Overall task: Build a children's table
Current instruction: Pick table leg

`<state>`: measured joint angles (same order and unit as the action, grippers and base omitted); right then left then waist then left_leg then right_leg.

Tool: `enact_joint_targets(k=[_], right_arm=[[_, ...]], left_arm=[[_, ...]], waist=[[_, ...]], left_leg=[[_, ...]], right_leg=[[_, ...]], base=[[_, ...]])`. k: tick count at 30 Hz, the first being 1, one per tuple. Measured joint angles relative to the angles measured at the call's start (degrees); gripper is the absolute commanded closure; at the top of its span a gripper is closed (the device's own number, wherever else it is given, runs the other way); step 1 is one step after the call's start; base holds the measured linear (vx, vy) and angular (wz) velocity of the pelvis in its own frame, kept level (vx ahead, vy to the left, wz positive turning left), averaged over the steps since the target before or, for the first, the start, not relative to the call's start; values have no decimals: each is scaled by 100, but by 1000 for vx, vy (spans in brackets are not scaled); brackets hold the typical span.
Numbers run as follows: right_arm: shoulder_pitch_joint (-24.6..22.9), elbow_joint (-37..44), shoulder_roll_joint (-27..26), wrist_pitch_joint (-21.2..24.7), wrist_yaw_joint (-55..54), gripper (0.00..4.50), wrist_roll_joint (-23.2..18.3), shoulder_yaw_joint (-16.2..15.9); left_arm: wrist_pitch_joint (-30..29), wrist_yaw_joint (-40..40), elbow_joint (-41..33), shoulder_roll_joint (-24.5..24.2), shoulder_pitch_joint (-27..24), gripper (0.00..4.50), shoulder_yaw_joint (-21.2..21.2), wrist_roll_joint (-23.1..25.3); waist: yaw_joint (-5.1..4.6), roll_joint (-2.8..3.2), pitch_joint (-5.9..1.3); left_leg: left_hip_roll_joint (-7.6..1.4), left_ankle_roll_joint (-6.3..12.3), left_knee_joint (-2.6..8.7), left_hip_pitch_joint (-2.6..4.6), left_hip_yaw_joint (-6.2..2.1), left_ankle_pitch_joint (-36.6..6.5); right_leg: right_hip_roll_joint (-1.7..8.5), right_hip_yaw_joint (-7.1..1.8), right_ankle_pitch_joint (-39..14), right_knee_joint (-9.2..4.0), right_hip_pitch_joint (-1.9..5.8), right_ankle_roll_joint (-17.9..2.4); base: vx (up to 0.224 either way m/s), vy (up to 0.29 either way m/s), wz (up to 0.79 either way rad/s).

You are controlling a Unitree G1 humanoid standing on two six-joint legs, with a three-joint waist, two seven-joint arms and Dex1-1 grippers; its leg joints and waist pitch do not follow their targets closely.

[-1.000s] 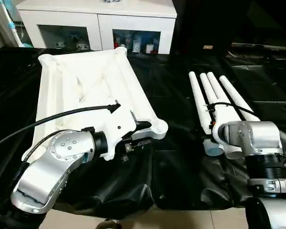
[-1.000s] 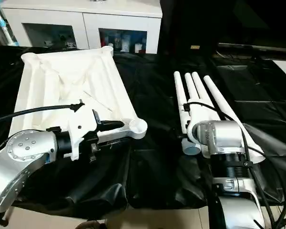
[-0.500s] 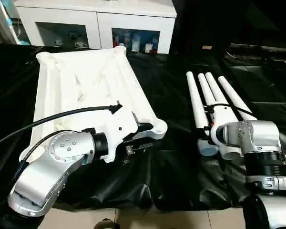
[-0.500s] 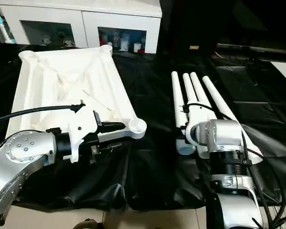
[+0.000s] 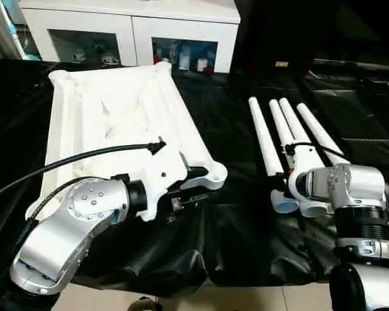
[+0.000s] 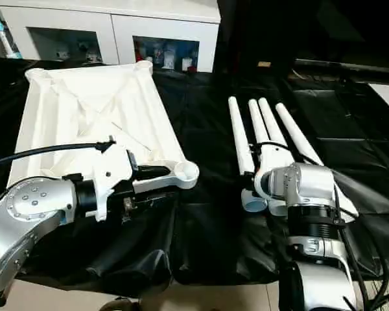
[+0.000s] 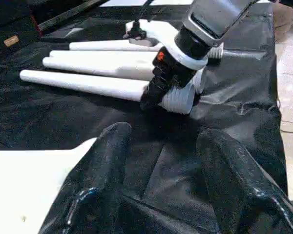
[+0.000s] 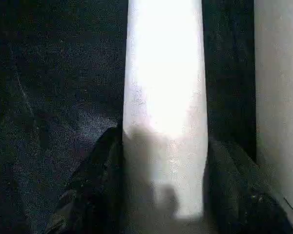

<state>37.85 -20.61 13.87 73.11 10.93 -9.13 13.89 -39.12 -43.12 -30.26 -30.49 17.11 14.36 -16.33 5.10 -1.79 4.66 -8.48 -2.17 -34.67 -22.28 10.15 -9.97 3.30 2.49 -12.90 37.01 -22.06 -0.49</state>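
Note:
The white table top (image 5: pixel 117 110) lies rim-up on the left of the black-covered work table. Four white tapered legs lie side by side on the right. The leftmost leg (image 5: pixel 262 139) is angled a little away from the other three (image 5: pixel 311 129). My right gripper (image 8: pixel 163 141) is shut on the thick near end of that leftmost leg, one black finger (image 8: pixel 105 165) pressed to each side. It also appears in the left wrist view as the right gripper (image 7: pixel 154 95). My left gripper (image 5: pixel 189 186) stands open at the top's near right corner socket (image 5: pixel 214 175), with black cloth between its fingers (image 7: pixel 110 156).
A white glass-door cabinet (image 5: pixel 129 26) stands behind the work table. The black cover (image 5: pixel 233 136) shows bare between the top and the legs, and hangs in folds over the near edge (image 5: pixel 181 272). A black cable (image 5: pixel 84 159) runs along my left arm.
My right gripper has closed around the leftmost leg, and that leg has swung left, away from the other three. The left arm has held still.

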Motion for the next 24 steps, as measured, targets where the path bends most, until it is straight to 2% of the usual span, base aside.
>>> enact_joint_targets(k=[4, 7, 9, 11, 12, 15, 17, 19, 21, 24], right_arm=[[-7, 17, -69, -87, -50, 257, -27, 127], [-77, 269, -208, -875, 20, 257, -136, 245], [-178, 663, -230, -1755, 260, 257, -239, 197], [-208, 1069, -201, -2401, 510, 257, -262, 71], [-210, 1221, -190, -2461, 633, 257, -317, 80], [-249, 1482, -253, -2469, 972, 257, -608, 154], [-449, 1854, -514, -2290, 1417, 257, -1135, 377], [-515, 2078, -663, -2142, 1761, 257, -1519, 281], [-636, 2406, -657, -2045, 2142, 257, -1914, 146], [-784, 2761, -577, -2002, 2558, 257, -2364, 19]], left_arm=[[13, 26, 13, 12, 23, 194, -3, 2], [147, 448, 292, 369, 281, 194, -255, 59], [168, 963, 602, 825, 609, 194, -687, 74], [171, 1442, 920, 1132, 928, 194, -1159, -9], [158, 1588, 1027, 1243, 1040, 165, -1341, -83], [51, 1784, 1139, 1486, 1190, 158, -1707, -446], [-106, 1939, 1211, 1867, 1338, 138, -1896, -738], [-168, 2066, 1293, 2093, 1540, 116, -1905, -886], [-219, 2165, 1305, 2329, 1763, 116, -1916, -1069], [-366, 2341, 1379, 2594, 2024, 77, -2119, -1312]], waist=[[-2, 4, 2], [2, 30, 19], [10, 34, 21], [5, 32, 20], [0, 32, 20], [-9, 30, 19], [16, 24, 23], [21, 22, 24], [50, 8, 32], [81, -6, 39]], left_leg=[[0, -5, 5, 2, 0, 3], [0, -14, 7, -3, 1, 9], [0, -14, 11, -2, 1, 9], [-1, -14, 18, 1, 1, 9], [0, -13, 19, 1, 1, 8], [-1, -3, 23, -5, 2, 3], [-1, 16, 22, -23, 2, 7], [-1, 39, 20, -35, 2, 17], [-1, 46, 20, -38, 2, 17], [-1, 48, 19, -36, 2, 18]], right_leg=[[-1, 0, 0, -1, 0, 0], [0, -1, 2, 2, -7, -2], [-1, 1, 2, 2, -7, -2], [-2, 2, 1, -4, -5, -1], [-2, 2, 0, -6, -4, -1], [-4, 3, -1, -22, -4, -3], [-4, 6, -1, -28, -13, -4], [-4, 7, 0, -32, -20, -5], [-2, 8, 0, -39, -19, -7], [-2, 9, 2, -43, -15, -9]], base=[[0, 0, 0], [0, 0, 0], [0, 0, 0], [0, 0, 0], [0, 0, 0], [0, 0, 0], [0, 0, 0], [0, 0, 0], [0, 0, 0], [0, 0, 0]])
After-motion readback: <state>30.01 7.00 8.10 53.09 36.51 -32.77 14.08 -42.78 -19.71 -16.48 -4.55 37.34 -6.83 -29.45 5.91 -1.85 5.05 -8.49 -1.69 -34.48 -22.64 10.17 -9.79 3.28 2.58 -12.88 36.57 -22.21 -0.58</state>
